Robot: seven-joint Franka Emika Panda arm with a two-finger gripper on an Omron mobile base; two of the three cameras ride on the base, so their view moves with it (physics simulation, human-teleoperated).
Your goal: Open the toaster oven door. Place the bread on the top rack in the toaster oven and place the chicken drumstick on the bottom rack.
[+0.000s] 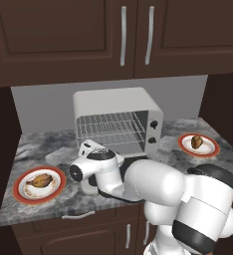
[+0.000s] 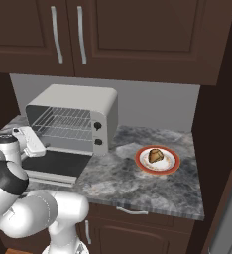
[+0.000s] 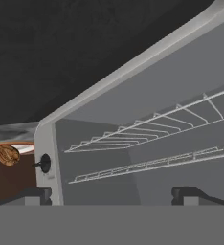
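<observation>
Grey marble counter (image 1: 49, 144) — bread (image 2: 155, 155) lies at three o'clock from the empty, wide-open gripper (image 2: 29, 141) — drumstick (image 1: 40, 181) opposite.

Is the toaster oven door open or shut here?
Open: the toaster oven door lies flat on the counter before the toaster oven, both wire racks exposed.

The left base view looks forward and down from behind the arm, with the toaster oven (image 1: 117, 121) at 12 o'clock on the tabletop (image 1: 49, 149). The right base view faces the same oven from the other side, placing it at 10 o'clock. Both share the open cavity. The hand view sits very near, rolled, peering into the racks.
</observation>
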